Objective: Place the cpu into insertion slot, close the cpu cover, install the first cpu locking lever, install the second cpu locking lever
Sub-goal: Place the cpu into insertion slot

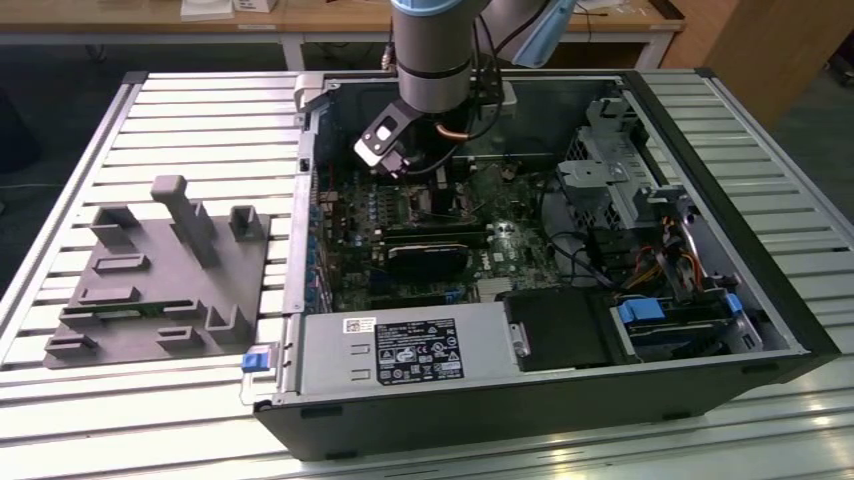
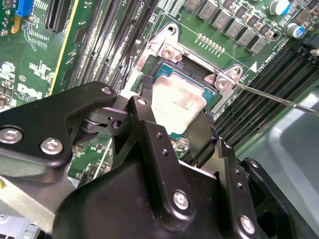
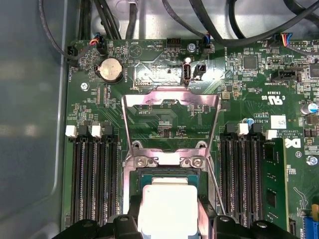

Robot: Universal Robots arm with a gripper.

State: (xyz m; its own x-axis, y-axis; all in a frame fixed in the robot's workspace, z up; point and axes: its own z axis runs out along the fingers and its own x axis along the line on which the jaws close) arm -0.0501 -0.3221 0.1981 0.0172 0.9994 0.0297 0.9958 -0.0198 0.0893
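The cpu (image 2: pixel 177 102) is clamped between the jaws, with one black finger (image 2: pixel 202 132) pressed on each of two opposite edges. It is held directly over the insertion slot (image 2: pixel 172 74), whose black rim is seen just past the chip's far edge in both wrist views. The cpu cover (image 3: pixel 149 100) is swung fully open, and its square window is laid back over the motherboard (image 3: pixel 249 89) beyond the hinge screws. A thin locking lever (image 2: pixel 269 94) is seen angled out beside the slot and appears unlatched. In the exterior view the arm (image 1: pixel 434 50) is reached down into the open computer case (image 1: pixel 534 400), which is set on the slatted surface (image 1: pixel 200 110).

The step in hand is judged to be the seating of the chip. It is done well if the chip is kept flat and square to the rim and brought straight down with no sideways push, since the contacts beneath are likely delicate. Release is best made only once the chip rests evenly on all sides.

Whether the chip already touches the slot floor cannot be told. The near half of the slot is covered by the chip and the jaws. No orienting notch or corner mark can be made out on the chip, and a second lever cannot be identified with confidence.
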